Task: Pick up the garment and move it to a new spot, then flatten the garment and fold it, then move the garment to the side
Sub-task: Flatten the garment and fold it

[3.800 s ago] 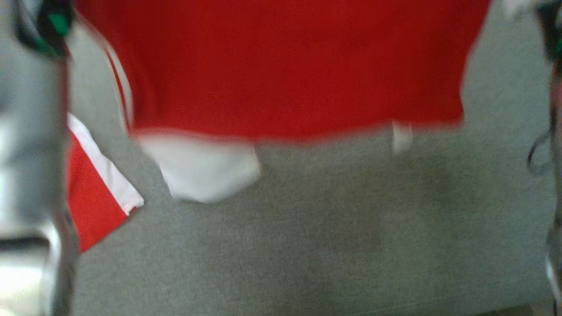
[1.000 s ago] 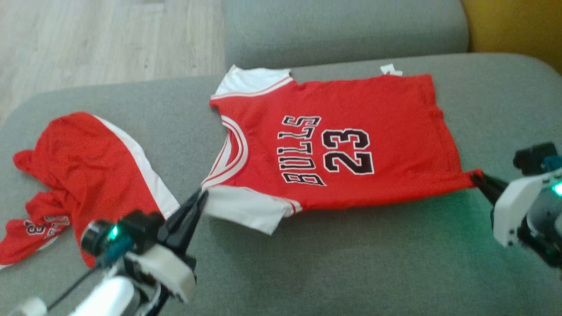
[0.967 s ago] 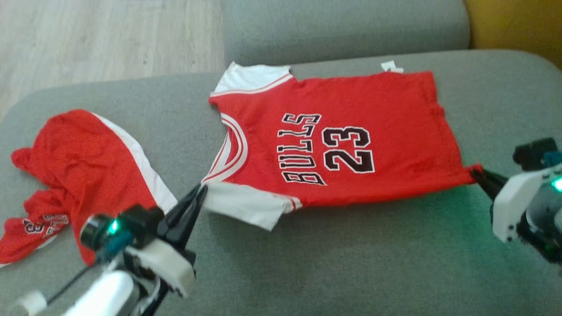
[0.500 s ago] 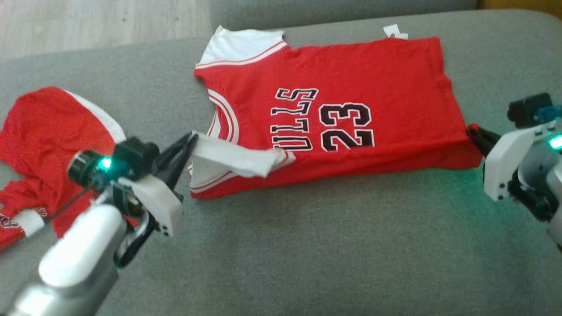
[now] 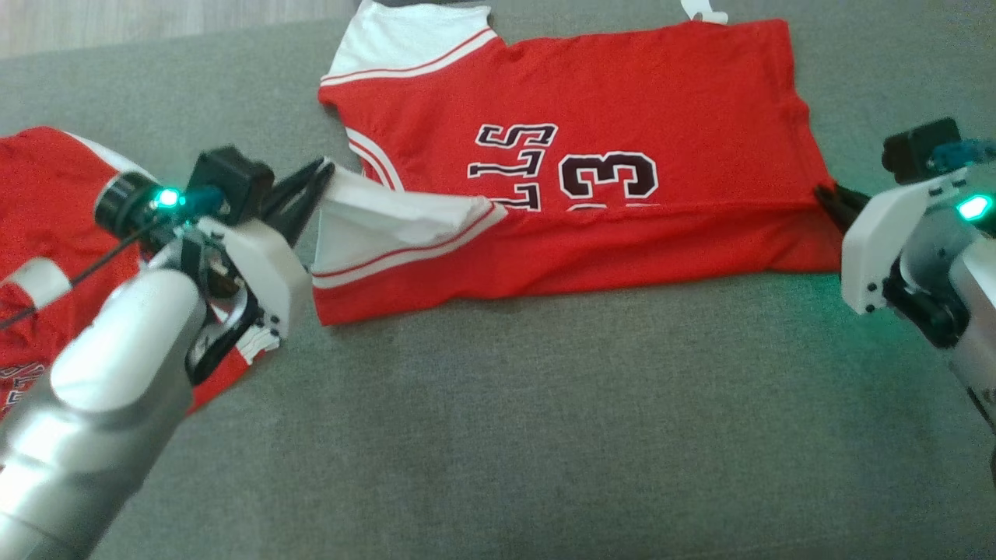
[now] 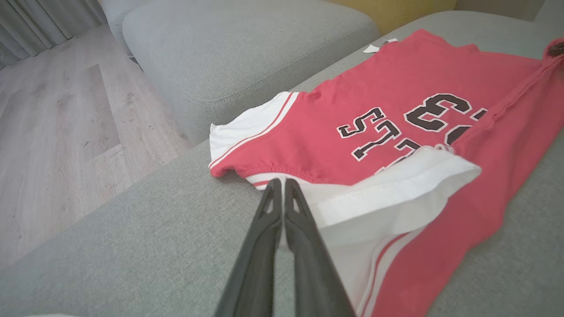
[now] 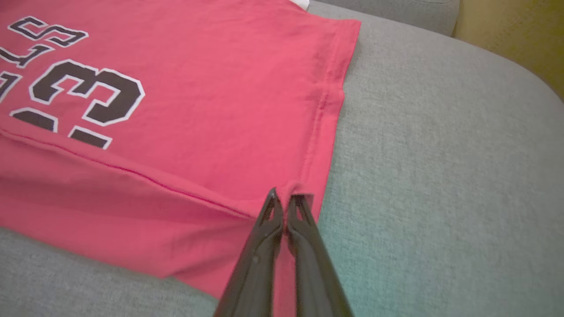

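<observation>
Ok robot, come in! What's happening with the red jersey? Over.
Left gripper shut on jersey sleeve. Right gripper shut on hem corner. Near edge lifted, partly over the print. Other red garment lies off left.

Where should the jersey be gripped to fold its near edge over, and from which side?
Grip the jersey at both ends of its near edge: the white sleeve from the left, the hem corner from the right. It lies sideways, collar leftward, so that long edge should lift evenly. The left gripper and right gripper are shut there.
</observation>
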Motion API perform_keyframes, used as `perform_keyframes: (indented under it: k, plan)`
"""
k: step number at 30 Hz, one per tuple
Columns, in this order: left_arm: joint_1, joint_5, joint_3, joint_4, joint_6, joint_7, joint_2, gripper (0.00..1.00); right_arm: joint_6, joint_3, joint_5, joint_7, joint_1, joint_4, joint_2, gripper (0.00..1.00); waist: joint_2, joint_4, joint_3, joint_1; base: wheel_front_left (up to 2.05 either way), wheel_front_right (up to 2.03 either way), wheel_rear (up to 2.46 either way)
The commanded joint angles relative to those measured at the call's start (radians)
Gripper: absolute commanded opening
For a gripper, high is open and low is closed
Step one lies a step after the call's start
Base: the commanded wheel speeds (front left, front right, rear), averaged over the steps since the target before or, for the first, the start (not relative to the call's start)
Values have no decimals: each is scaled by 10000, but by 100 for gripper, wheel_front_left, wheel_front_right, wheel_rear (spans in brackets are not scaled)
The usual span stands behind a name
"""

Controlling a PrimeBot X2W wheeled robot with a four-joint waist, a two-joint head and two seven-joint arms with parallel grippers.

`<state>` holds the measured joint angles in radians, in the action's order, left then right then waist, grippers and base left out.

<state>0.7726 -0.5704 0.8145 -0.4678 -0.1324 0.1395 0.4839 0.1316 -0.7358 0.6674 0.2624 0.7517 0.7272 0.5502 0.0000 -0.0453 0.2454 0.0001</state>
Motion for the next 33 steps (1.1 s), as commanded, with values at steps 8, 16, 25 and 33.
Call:
perform_keyframes:
  k: [8,16,25,33]
  plan:
    - [1673,-353,306,-974,20,-305,129,100,-9,-139,-121,-801,904,463,-280,100,0,-108,429,-1,0,0,0]
    - [2118,-531,-708,-2120,893,-3051,-643,100,-9,689,-495,-3396,1396,1301,-747,100,0,-41,186,-1,0,0,0]
    - [155,-650,-3008,18,2185,-4006,-1183,100,-9,2926,-1324,-5230,444,479,-1289,100,0,-33,-794,-1,0,0,0]
    - [-3528,452,-4767,2459,2556,-4010,-2218,100,-9,5472,-3866,-5239,-2593,-1800,-2280,100,0,-89,-1448,-1,0,0,0]
